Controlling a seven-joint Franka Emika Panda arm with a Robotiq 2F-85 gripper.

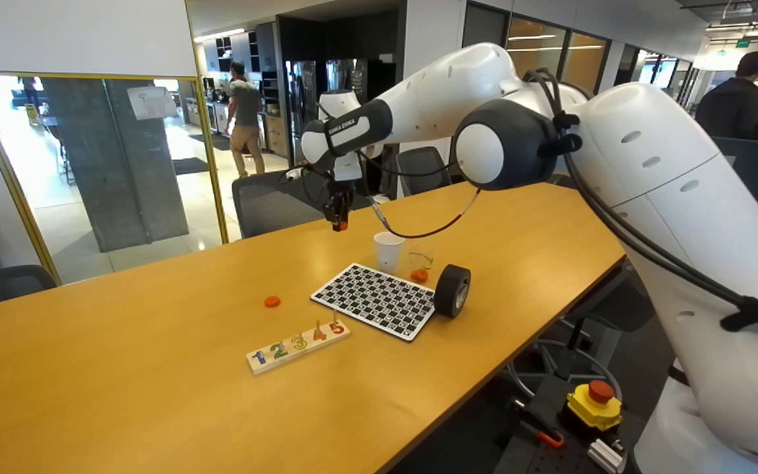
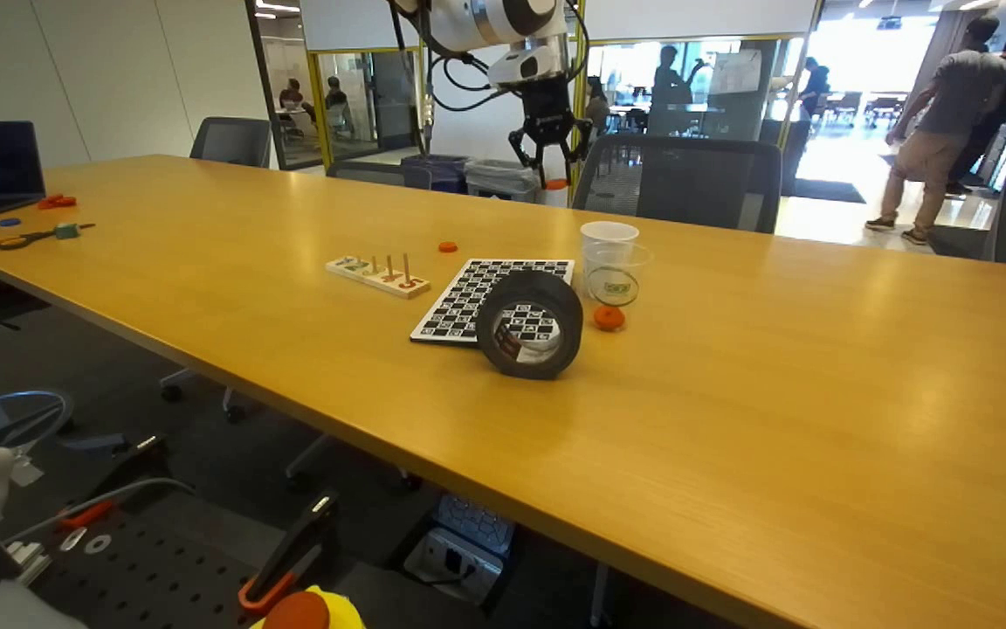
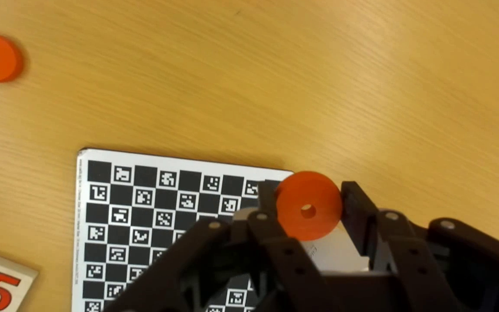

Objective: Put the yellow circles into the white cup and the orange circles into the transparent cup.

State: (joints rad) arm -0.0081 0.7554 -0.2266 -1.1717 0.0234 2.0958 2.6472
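My gripper [image 2: 555, 177] is pinching an orange circle [image 3: 309, 193] by its sides between two fingers [image 3: 358, 212] and hangs with it above the table [image 1: 142, 368]; from the wrist, the circle covers one corner of the checkered board [image 1: 376, 301]. That board lies flat, so I take every position from it. The white cup [image 1: 389, 252] stands upright just beside one of its long edges. Next to that cup, along the same edge, stands the transparent cup [image 2: 622, 278], and an orange patch [image 1: 419, 276] shows at its bottom in both exterior views, one circle or several, I can't tell. Another orange circle [image 1: 272, 301] lies loose on the table, near the board's corner diagonally across from the tape roll [image 1: 445, 289]. That roll stands on its rim at the board's short edge, so close that I can't say whether they touch. Beside the long edge opposite the cups I have a wooden peg strip [image 1: 299, 346] painted with the numbers 1 to 5, set apart from the board, thin pegs upright on it.
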